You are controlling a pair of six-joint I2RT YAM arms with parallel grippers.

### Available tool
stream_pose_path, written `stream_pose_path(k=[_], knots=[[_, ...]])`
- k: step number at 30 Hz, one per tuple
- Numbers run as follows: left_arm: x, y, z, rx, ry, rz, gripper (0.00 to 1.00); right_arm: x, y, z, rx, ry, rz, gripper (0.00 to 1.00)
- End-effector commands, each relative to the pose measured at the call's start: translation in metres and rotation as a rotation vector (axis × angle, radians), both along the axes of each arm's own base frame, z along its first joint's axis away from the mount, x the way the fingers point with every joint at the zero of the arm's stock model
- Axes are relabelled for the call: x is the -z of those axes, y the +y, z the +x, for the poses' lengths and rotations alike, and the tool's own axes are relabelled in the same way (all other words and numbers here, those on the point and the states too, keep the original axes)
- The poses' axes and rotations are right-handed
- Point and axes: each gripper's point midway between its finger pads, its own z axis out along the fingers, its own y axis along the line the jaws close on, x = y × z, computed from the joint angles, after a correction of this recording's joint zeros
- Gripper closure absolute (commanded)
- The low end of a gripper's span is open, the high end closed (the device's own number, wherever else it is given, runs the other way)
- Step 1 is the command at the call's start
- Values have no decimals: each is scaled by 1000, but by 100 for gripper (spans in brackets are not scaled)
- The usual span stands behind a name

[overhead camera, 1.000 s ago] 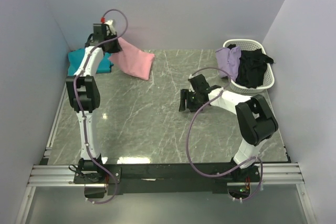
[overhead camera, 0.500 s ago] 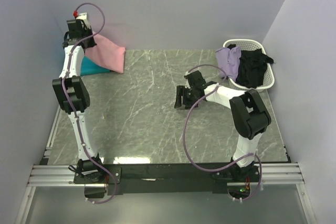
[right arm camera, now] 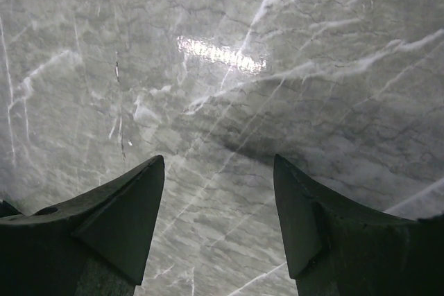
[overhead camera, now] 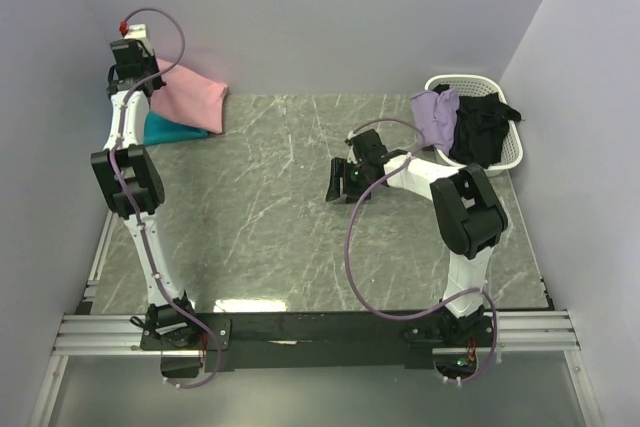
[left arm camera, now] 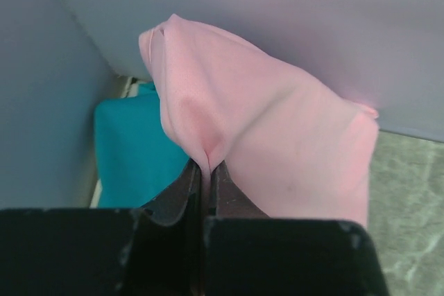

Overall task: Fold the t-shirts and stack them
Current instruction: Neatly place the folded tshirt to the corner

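— Where was the pink shirt (left arm camera: 277,136)?
— Up in the far left corner, pinched in the left gripper (left arm camera: 206,168). The jaws were closed tight on a fold, and the cloth hung over the teal shirt (overhead camera: 170,130) lying on the table (overhead camera: 270,217).
— And the right gripper (right arm camera: 218,199)?
— Spread wide, holding nothing, low over bare marble.
— The others?
— The lavender shirt (overhead camera: 435,115) and black shirt (overhead camera: 482,132) were draped in the basket (overhead camera: 512,152), far right.

teal shirt (overhead camera: 175,130): partly hidden by pink shirt (overhead camera: 190,97) | black shirt (overhead camera: 478,132): lower part hidden in basket (overhead camera: 470,79)
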Motion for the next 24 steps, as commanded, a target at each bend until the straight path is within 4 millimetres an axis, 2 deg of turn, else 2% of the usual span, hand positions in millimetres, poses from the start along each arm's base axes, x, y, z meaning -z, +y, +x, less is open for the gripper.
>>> stream_pose_path(k=[1,11,14,15,18,19,20,21,24], knots=[[-54,42,-7,-89,-127,59,99,1,5,6,-2,5,14,29],[-18,75,-15,-197,-83,93,99,4,7,5,-9,14,17,28],[3,83,-13,-226,-50,102,99,3,7,5,-10,14,15,28],[14,87,-11,-239,-38,104,92,4,7,4,-11,17,17,28],[32,98,-13,-284,-14,115,86,7,7,2,-15,28,18,28],[37,103,-12,-295,-17,118,78,6,8,1,-18,30,22,28],[40,105,-12,-300,-12,120,62,9,7,0,-17,36,20,28],[46,110,-13,-324,-3,128,38,7,8,-1,-22,32,23,28],[51,117,-15,-335,12,175,20,8,7,-3,-19,33,26,27]])
